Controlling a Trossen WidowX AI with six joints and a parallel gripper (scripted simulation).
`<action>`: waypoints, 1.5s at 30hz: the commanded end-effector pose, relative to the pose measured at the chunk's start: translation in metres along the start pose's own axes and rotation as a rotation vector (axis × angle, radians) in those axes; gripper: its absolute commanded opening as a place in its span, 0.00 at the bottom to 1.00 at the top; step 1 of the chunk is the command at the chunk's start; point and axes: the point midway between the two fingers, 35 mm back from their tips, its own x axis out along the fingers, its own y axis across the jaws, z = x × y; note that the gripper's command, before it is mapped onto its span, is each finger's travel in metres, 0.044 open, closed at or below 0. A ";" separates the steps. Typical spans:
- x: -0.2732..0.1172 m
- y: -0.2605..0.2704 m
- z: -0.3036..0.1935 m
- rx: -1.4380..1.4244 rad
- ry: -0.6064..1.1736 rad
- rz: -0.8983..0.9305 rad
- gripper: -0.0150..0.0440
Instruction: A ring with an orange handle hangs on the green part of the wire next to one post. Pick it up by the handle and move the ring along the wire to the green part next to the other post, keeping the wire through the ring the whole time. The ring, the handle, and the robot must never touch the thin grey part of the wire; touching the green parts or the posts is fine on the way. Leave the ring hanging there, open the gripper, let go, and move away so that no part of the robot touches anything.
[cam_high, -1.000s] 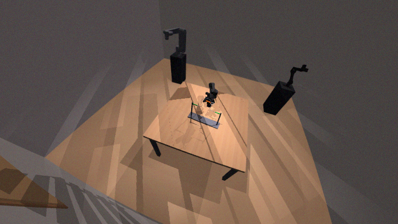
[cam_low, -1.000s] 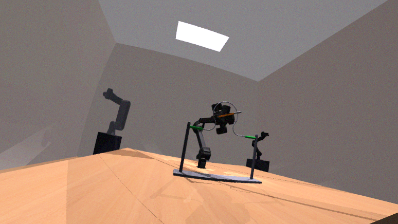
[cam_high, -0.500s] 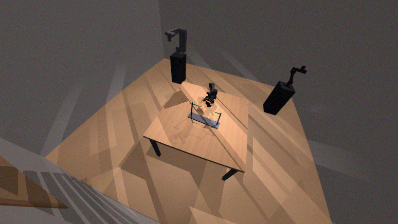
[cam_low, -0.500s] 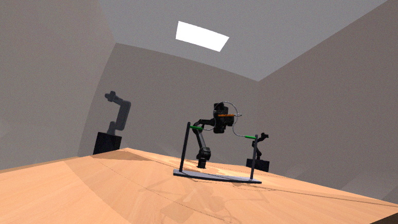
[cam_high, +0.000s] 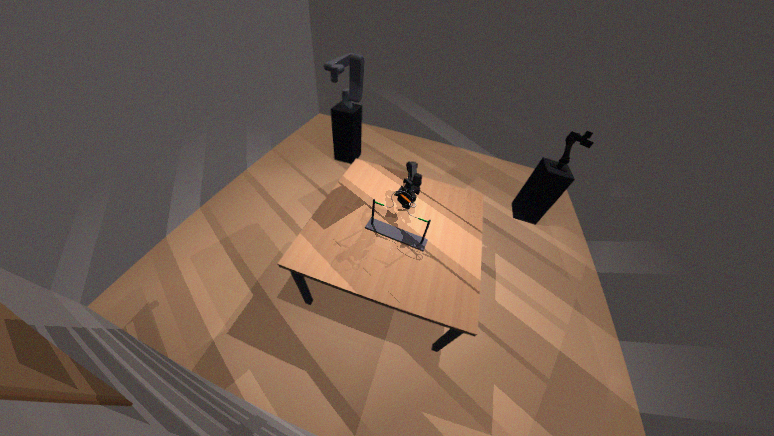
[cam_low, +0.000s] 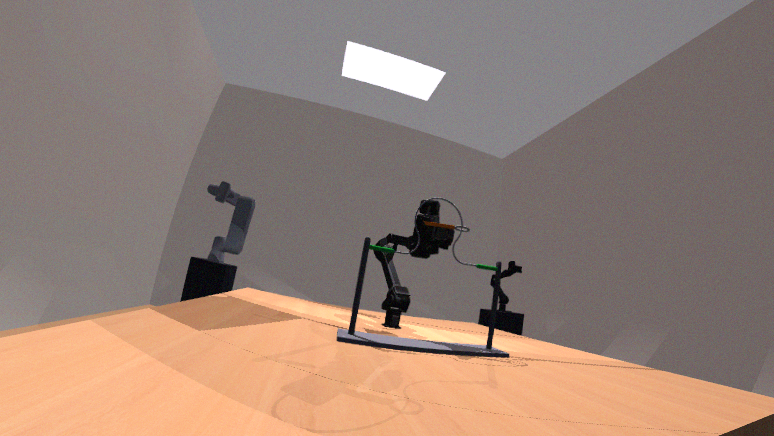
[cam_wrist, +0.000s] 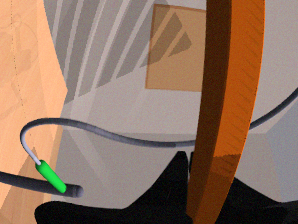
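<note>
The gripper (cam_low: 426, 223) (cam_wrist: 190, 157) is shut on the orange handle (cam_high: 405, 198) (cam_low: 439, 224) (cam_wrist: 231, 100). In the exterior view the ring (cam_low: 469, 229) is at the handle's right end, around the right side of the grey wire's arch (cam_low: 461, 212) (cam_wrist: 105, 134), above its lower right bend. Whether ring and wire touch is too small to tell. The ring is out of the wrist view. The left green part (cam_high: 379, 204) (cam_low: 381, 249) and right green part (cam_high: 423, 219) (cam_low: 486, 267) adjoin the left post (cam_high: 373, 213) (cam_low: 359, 287) and right post (cam_high: 425, 232) (cam_low: 493, 308).
The posts stand on a grey base (cam_high: 398, 234) (cam_low: 422, 345) on the wooden table (cam_high: 335, 276) (cam_low: 178, 373). The arm stands behind the wire. Two other arms stand on black pedestals (cam_high: 346, 135) (cam_high: 541, 189) beyond the table.
</note>
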 end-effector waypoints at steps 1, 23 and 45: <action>0.000 -0.003 0.000 -0.056 -0.010 -0.037 0.00; 0.000 -0.010 0.001 -0.283 -0.037 -0.181 0.00; -0.008 0.009 -0.008 -0.258 0.053 -0.177 0.00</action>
